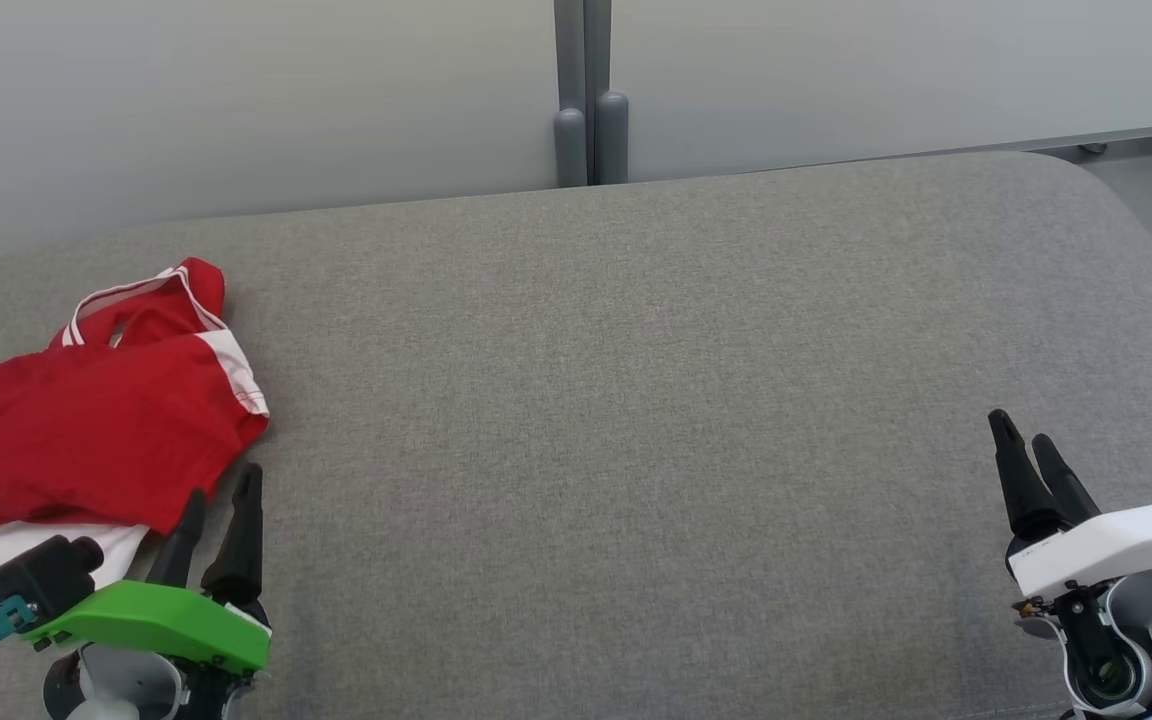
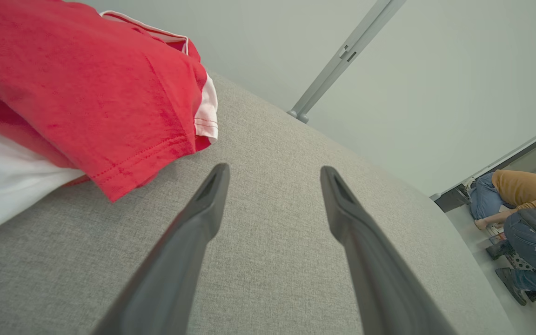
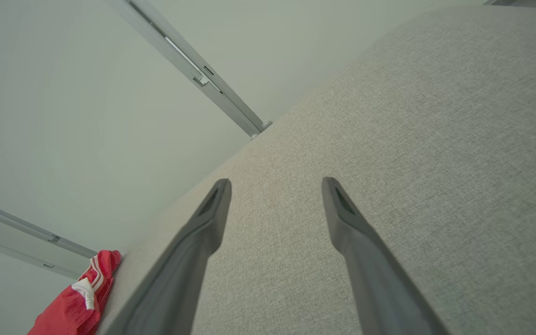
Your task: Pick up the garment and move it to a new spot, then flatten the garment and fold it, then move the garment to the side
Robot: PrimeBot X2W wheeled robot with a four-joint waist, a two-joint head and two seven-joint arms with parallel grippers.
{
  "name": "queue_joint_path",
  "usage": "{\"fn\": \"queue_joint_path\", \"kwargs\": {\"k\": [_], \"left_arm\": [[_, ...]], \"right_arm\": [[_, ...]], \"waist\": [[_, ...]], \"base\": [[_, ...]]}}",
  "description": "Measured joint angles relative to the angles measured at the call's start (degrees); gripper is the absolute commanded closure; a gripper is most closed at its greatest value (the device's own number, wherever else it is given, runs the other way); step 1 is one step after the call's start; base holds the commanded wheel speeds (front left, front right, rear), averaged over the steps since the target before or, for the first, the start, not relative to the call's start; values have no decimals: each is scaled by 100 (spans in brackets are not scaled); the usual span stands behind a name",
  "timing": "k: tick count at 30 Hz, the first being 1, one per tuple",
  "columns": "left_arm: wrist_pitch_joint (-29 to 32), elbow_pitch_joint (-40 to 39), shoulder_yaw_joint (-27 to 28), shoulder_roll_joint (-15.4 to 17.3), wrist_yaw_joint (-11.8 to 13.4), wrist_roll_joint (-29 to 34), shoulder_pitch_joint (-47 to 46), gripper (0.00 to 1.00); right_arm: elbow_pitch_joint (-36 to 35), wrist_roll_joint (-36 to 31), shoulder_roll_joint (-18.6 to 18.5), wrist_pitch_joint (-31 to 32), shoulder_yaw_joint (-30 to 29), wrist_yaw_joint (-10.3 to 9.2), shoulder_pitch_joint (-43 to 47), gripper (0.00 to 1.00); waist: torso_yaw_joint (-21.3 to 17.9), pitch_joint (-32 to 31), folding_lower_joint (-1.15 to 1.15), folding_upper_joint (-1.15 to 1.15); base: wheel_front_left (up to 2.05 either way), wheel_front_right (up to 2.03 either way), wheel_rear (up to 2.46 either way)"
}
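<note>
**Garment bunched at the left edge, both end effectors wide and empty**

Head view: the red garment point(image 1: 96, 420) with white trim lies crumpled at the far left of the grey bench point(image 1: 636, 400), partly cut off by the frame. Your left end effector point(image 1: 223, 484) sits just beside its near hem, spread wide and holding nothing. The right end effector point(image 1: 1020, 429) is well apart at the lower right, equally wide and empty.

Left wrist view: the red hem corner lies just ahead and to the left of the fingers point(image 2: 203, 209), with white cloth under it (same piece or not, I cannot tell). Steer left, bite into a thick fold rather than the single hem, and lift clear before carrying toward the middle.

Right wrist view: the garment shows small and far off. Behind the bench a grey post point(image 1: 591, 130) stands at the wall. In the left wrist view, people point(image 2: 524, 218) crouch on the floor beyond the bench end, so keep your swings short.
</note>
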Motion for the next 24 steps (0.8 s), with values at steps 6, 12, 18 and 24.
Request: {"fn": "queue_joint_path", "kwargs": {"k": [6, 12, 18, 24], "left_arm": [[-125, -133, -82, 79, 79, 483, -4, 0], [-226, -153, -182, 183, 129, 1033, -4, 0], [-348, -156, -308, 266, 207, 1493, -3, 0], [-472, -174, -348, 347, 257, 1971, -2, 0]], "right_arm": [[-60, -399, -63, -122, 102, -31, -5, 0], [-97, -838, -140, -225, 288, -102, -24, 0], [-85, -1281, -236, -364, 423, -181, -20, 0], [-83, -1740, -349, -470, 539, -250, -20, 0]], "waist": [[6, -20, 0, 0], [5, -39, 0, 0], [-3, -52, 0, 0], [-24, -56, 0, 0]], "base": [[0, 0, 0], [0, 0, 0], [0, 0, 0], [0, 0, 0]]}}
